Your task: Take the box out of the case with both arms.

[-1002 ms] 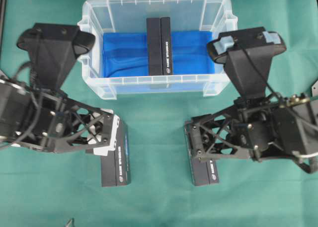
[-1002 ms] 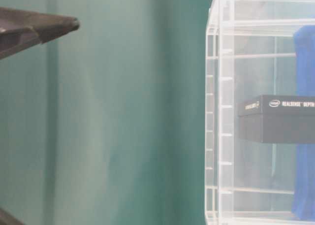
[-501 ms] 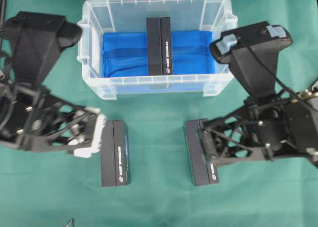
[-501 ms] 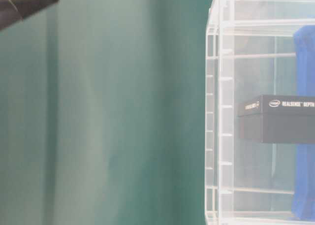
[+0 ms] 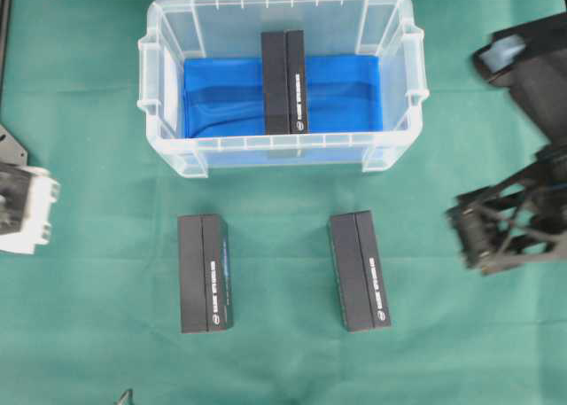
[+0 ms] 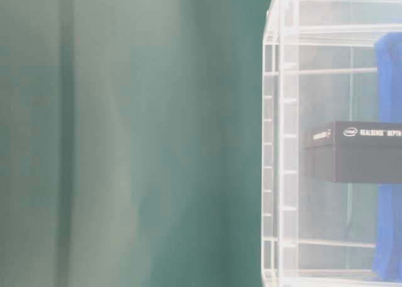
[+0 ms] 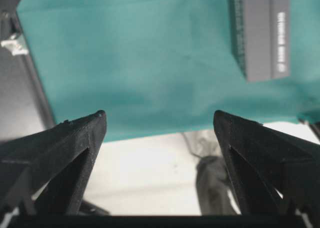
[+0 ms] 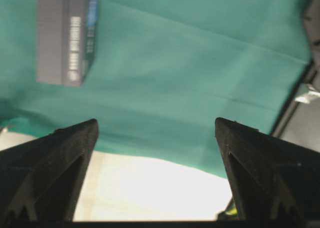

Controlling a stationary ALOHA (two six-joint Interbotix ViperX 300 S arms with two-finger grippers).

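Box [image 5: 285, 81], a slim black carton, stands in the middle of the clear plastic rectangular case [image 5: 168, 104], long axis twelve-to-six. Both pincers hang released and empty: left pincer [image 5: 22, 210] at eight o'clock, right pincer [image 5: 500, 237] at four, about equally distant.

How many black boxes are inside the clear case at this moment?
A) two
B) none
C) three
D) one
D: the overhead view shows a single black box standing on the blue sheet inside the case, while two other boxes lie outside it on the green cloth.
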